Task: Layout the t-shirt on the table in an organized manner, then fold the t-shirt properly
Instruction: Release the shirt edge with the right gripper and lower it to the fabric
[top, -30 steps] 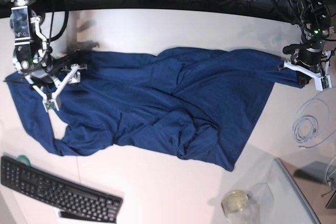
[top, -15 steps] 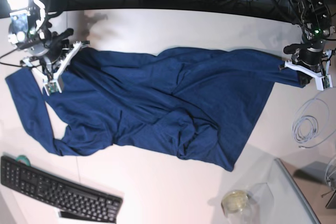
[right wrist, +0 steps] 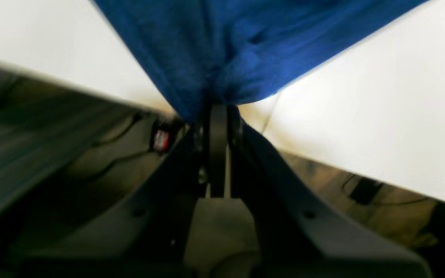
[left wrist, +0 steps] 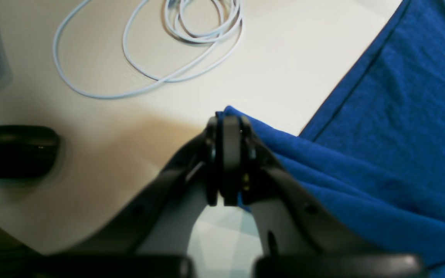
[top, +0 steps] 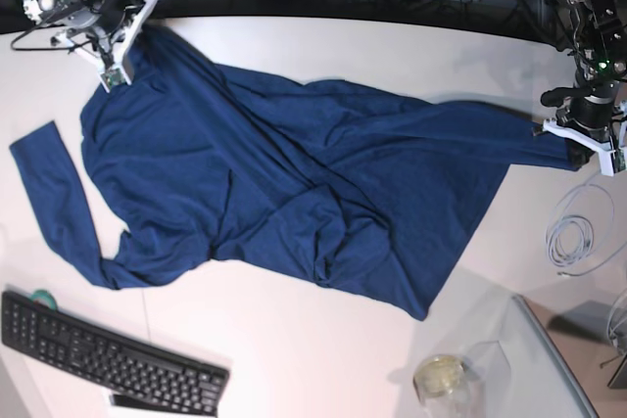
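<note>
The navy t-shirt (top: 294,183) lay stretched and wrinkled across the white tabletop (top: 294,340), from the far left corner to the right edge. The right gripper (top: 120,54) had its jaws closed on the cloth at the far left. The left gripper (top: 578,149) had its jaws closed on the shirt edge at the right, near a coiled white cable (top: 573,237). A black keyboard (top: 108,354) lay at the near left

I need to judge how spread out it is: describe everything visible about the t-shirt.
The t-shirt is plain navy knit, stretched wrinkled across the white table. The right gripper is shut on a bunched corner at the far edge; the left gripper pinches the opposite end. One sleeve trails toward the keyboard.
</note>
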`<move>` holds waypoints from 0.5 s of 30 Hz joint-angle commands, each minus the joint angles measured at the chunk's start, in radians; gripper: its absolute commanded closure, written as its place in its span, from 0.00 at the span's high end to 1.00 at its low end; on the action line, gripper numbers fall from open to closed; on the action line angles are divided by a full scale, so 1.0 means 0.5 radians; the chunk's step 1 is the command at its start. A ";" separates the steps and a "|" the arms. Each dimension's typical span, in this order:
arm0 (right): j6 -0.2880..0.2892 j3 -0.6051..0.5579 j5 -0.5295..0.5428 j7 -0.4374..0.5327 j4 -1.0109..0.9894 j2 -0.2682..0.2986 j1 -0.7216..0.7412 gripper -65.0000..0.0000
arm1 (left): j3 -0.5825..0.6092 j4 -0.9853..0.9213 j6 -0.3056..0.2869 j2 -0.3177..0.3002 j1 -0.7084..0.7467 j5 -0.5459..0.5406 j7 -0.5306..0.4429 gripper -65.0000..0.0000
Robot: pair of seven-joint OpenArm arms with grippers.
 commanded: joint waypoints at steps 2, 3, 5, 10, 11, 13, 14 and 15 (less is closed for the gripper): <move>0.007 0.129 -0.031 0.021 -0.092 -0.026 0.058 0.00 | -0.012 0.040 0.011 -0.043 -0.010 -0.006 -0.046 0.00; 0.010 0.200 -0.031 0.012 -0.135 -0.050 0.073 0.00 | -0.012 0.040 0.011 -0.043 -0.010 -0.006 -0.046 0.00; 0.013 0.295 -0.031 0.008 -0.153 -0.075 0.073 0.04 | -0.012 0.040 0.011 -0.043 0.002 -0.006 -0.046 0.00; 0.013 0.359 -0.031 -0.182 0.126 -0.124 0.015 0.38 | -0.012 0.040 0.011 -0.043 0.005 -0.006 -0.046 0.00; 0.013 0.396 -0.031 -0.206 0.234 -0.148 -0.003 0.42 | -0.012 0.040 0.011 -0.043 0.005 -0.006 -0.046 0.00; 0.013 0.448 -0.031 -0.222 0.402 -0.191 0.000 0.43 | -0.012 0.040 0.011 -0.043 -0.001 -0.006 -0.046 0.00; 0.013 0.458 -0.031 -0.212 0.427 -0.194 0.055 0.43 | -0.012 0.040 0.011 -0.043 -0.004 -0.006 -0.046 0.00; 0.013 0.464 -0.034 -0.206 0.412 -0.185 0.141 0.43 | -0.012 0.040 0.011 -0.043 -0.007 -0.006 -0.046 0.00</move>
